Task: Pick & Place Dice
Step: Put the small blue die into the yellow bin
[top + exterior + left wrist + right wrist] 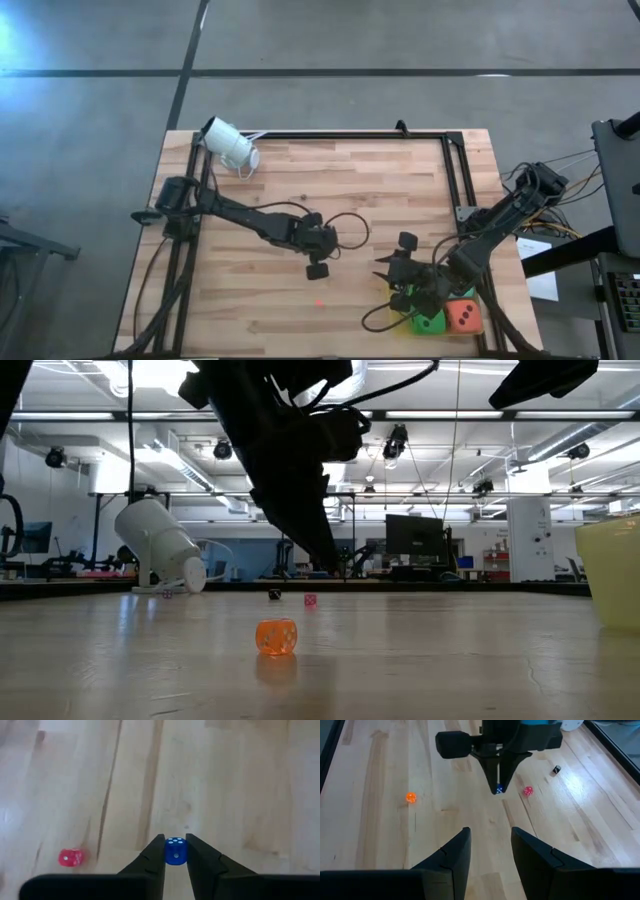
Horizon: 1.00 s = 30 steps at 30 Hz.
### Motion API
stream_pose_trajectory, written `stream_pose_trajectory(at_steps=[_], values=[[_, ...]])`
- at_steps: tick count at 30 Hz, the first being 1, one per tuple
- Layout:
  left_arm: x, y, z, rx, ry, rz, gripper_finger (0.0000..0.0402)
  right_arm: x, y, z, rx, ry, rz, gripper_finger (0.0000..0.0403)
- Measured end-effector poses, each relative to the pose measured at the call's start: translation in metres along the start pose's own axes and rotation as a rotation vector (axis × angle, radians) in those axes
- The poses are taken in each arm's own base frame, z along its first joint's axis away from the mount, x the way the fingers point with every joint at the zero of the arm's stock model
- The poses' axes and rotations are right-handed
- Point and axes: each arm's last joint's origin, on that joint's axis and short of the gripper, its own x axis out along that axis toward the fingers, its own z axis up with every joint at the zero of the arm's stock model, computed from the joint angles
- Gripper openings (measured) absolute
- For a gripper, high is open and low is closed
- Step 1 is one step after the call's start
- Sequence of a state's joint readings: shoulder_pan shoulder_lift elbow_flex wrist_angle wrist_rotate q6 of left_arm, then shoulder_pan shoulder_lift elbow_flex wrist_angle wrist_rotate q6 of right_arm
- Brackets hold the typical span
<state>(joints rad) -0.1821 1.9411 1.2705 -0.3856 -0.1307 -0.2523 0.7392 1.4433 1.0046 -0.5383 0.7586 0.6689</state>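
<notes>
A small blue die (pixel 175 851) with white pips sits between the fingertips of my left gripper (pixel 175 840), which stands mid-table (pixel 318 268) and is shut on it. On the wood lie a pink die (pixel 528 791), a small orange die (pixel 410 797) and a black die (pixel 556 769). My right gripper (pixel 490 831) waits open at the near right (pixel 392 272), holding nothing. Beside it stand a large green die (pixel 430 321) and a large orange-red die (pixel 463 317), each resting on one face. My left gripper pinches the blue die by two opposite side faces (pixel 167 852), only at the fingertips (pixel 156 845). The fingers slant down from the table's left side. The die's pipped top face points up. In the low view the fingertips (pixel 326 563) end above the tabletop.
A white cylinder-shaped device (pixel 229 143) lies at the far left corner. A black frame rail (pixel 455 170) runs along the far and right edges. A pale yellow-green shape (pixel 612 572) fills the low view's right edge. Bare wood (pixel 380 190) lies between the arms and the far rail.
</notes>
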Motion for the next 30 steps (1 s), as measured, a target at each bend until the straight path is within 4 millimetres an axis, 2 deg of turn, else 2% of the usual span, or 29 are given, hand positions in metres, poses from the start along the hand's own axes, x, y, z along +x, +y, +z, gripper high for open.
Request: stream_pose_trajectory(at_steps=[3,6,15,20,26,30], values=[[0.000,0.000,0.000,0.039,-0.001,0.000,0.0085,0.000,0.000,0.000,0.000,0.000,0.000,0.0134],[0.000,0.001,0.002,0.039,-0.018,-0.008,0.0084,0.000,0.000,0.000,0.002,-0.002,0.001,0.0134],[0.011,-0.001,0.001,0.061,-0.018,-0.014,0.0011,0.000,0.001,0.001,0.008,-0.006,0.005,0.0134],[0.009,-0.001,0.002,0.061,-0.021,-0.013,0.0003,0.000,0.001,0.001,0.002,-0.008,0.006,0.0134],[0.002,-0.001,0.003,0.066,-0.018,-0.011,0.0003,0.000,0.001,0.001,-0.011,-0.009,0.007,0.0134],[-0.019,-0.004,0.003,0.067,-0.020,-0.007,0.0003,0.000,0.001,0.001,0.004,-0.010,0.008,0.0134]])
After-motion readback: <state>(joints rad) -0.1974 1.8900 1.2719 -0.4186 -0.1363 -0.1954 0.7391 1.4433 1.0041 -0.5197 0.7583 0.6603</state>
